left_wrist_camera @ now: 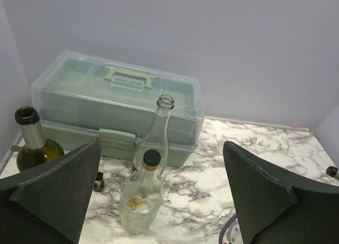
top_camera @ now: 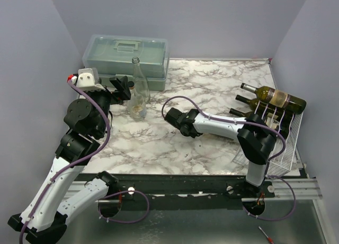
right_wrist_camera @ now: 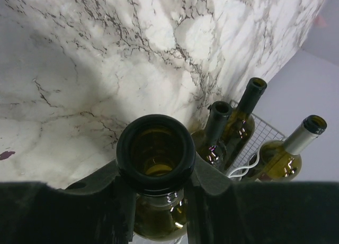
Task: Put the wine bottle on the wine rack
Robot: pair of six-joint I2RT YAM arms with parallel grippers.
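My right gripper is shut on the neck of a dark green wine bottle, just under its open mouth. The white wire wine rack stands at the table's right edge and also shows in the right wrist view. Three other bottles lie on it with their necks pointing left. In the top view the held bottle is hard to make out beneath the right arm, and the right gripper is in sight over the middle of the table, left of the rack. My left gripper is open and empty, and in its own view two clear bottles stand just beyond it.
A translucent grey-green toolbox sits at the back left. In front of it stand a tall clear bottle and a short clear black-capped bottle. A green bottle stands at the far left. Walls close three sides.
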